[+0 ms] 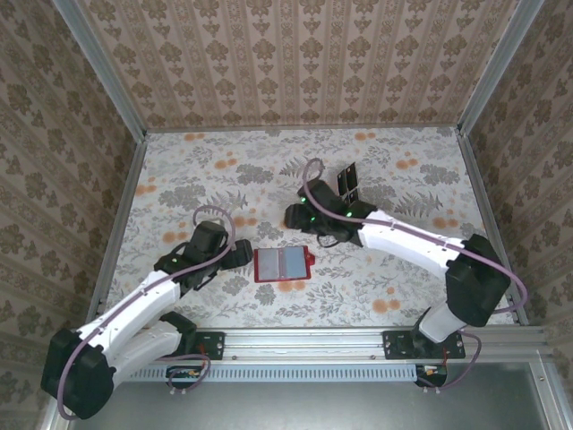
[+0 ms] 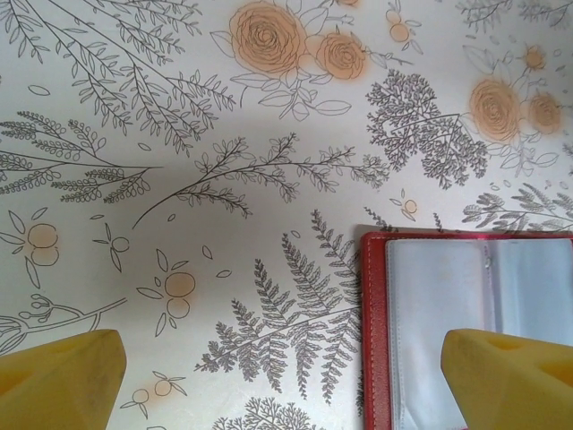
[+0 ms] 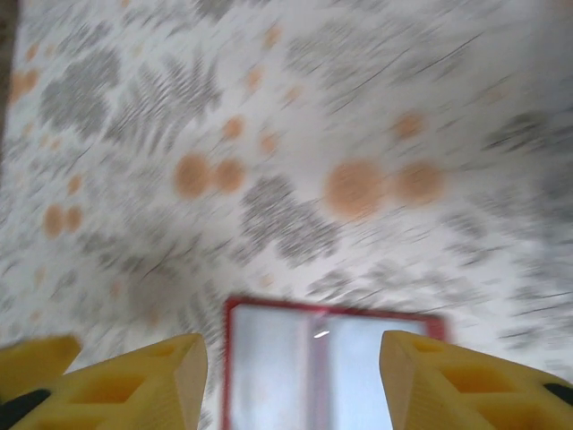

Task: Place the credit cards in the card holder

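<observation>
**While Laid Open and Flat, Flanked From Both Sides**

Seen from above, left arm (image 1: 143, 300) stretched from the near-left base up and to the right, low over the floral table (image 1: 206, 170). At its end, left gripper (image 1: 240, 255) just beside the left edge of the card holder (image 1: 282, 264), fingers (image 2: 67, 376) spread wide, gripping nothing. One yellow tip over bare table, the other over the holder's left rim; neither touching.

Opposite, right arm (image 1: 403, 237) bent at the near right, forearm slanted leftward, wrist tipped down just beyond the holder's far right corner. Below it, right gripper (image 3: 294, 367) parted about halfway, nothing between the pads; wrist view blurred.

At table centre, card holder unfolded flat, red border, pale pockets face up, small tab at the right edge. Beyond the right wrist, credit cards (image 1: 347, 183), dark, standing together, near the arm and apart from the holder.
</observation>
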`<state>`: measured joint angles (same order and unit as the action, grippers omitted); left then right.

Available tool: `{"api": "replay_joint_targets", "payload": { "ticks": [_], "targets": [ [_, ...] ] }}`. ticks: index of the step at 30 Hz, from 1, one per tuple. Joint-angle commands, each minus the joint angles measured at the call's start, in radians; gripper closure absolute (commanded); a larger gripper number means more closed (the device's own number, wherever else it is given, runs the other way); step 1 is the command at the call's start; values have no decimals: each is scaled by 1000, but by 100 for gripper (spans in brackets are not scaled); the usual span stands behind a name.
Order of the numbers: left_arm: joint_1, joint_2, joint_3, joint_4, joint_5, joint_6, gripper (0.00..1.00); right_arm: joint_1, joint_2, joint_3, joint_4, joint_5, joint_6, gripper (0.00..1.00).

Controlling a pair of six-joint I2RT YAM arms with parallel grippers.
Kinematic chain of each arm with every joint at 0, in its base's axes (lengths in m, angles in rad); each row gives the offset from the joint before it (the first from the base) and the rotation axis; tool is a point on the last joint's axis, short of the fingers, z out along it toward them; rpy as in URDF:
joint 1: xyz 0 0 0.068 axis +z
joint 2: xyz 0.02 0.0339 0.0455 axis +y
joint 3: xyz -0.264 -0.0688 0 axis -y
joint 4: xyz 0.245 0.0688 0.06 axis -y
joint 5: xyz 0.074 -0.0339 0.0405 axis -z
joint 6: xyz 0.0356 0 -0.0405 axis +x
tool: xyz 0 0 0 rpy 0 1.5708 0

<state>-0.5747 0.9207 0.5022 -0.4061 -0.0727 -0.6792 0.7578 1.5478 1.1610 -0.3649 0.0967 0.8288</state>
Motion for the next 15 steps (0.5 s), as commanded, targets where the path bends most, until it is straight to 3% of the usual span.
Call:
{"api": "replay_joint_targets", "payload": {
  "ticks": [1,8,15],
  "targets": [
    [-1,22,17,20,19,48,0,-61,-17,45,-188,132,-90,49],
    [-2,100,21,37,47,72,0,-134,81,131,-310,267,-189,67],
    [-2,106,21,37,42,80,0,-152,216,233,-368,329,-241,68]
  ]
}}
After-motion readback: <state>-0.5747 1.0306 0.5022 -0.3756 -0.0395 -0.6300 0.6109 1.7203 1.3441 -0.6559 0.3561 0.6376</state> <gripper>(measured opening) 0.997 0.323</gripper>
